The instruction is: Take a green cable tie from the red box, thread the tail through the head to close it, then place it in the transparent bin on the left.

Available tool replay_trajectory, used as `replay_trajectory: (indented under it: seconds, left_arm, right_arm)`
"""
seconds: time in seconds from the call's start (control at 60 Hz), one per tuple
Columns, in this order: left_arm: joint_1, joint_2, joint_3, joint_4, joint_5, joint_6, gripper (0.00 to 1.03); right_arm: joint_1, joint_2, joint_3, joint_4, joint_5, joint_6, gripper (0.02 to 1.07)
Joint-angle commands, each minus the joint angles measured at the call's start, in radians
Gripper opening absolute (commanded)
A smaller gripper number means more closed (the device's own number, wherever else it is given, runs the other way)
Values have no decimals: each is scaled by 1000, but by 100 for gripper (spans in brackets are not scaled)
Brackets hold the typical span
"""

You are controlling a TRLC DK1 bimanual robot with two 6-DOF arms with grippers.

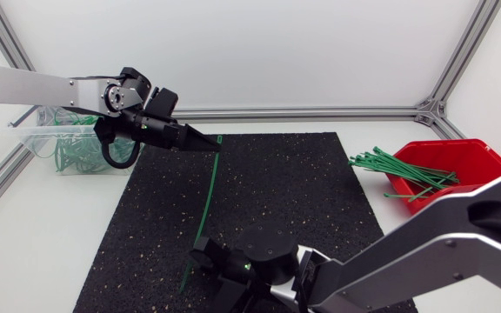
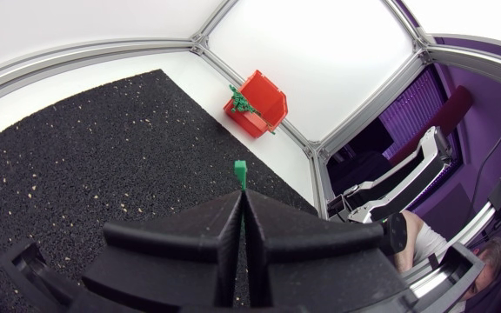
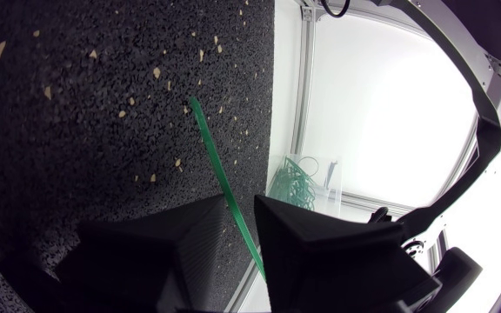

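One green cable tie (image 1: 209, 196) is out of the red box (image 1: 485, 156), which sits by the right edge of the surface (image 1: 50, 243) with a sheaf of spare ties (image 1: 398, 167) spilling over its rim. The tie in work runs in a shallow bow over the black mat (image 1: 303, 200), from near the mat's far edge to near its front edge. The left hand (image 1: 207, 141) is clamped tight on the head end, its fingers pressed together in its wrist view with only the square head (image 2: 241, 171) poking out past the tips. The right hand (image 1: 198, 258) stands partly open at the tail end: the tie (image 3: 216, 156) passes through the gap between its fingers, close to one and seemingly clear of the other. Judging by the bow, the tie is light, thin and springy, stiff enough to hold a curve yet likely to whip or twist if gripped far from its tip. Its smooth plastic probably slips in flat pads, so the tail is best pinched just behind its tip, flat faces to the pads, leaving a short free end to aim at the head. The transparent bin (image 1: 33, 139) sits at the far left corner, with closed ties (image 1: 81, 155) inside.
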Motion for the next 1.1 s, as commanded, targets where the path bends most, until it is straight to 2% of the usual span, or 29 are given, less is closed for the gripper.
replay_trajectory:
  seconds: [0.0,0.35,0.833,1.083]
  left_arm:
    - [-6,28,31,-15,0,21,3]
    - [-37,14,59,-46,0,21,3]
    - [3,29,90,-47,-1,24,3]
    - [3,40,96,-47,-4,24,3]
  right_arm:
    - [30,40,6,-15,-19,33,28]
    - [39,-2,1,-18,-34,66,21]
    - [25,-94,-52,-19,-52,83,21]
    - [24,-66,-68,-21,-52,80,21]
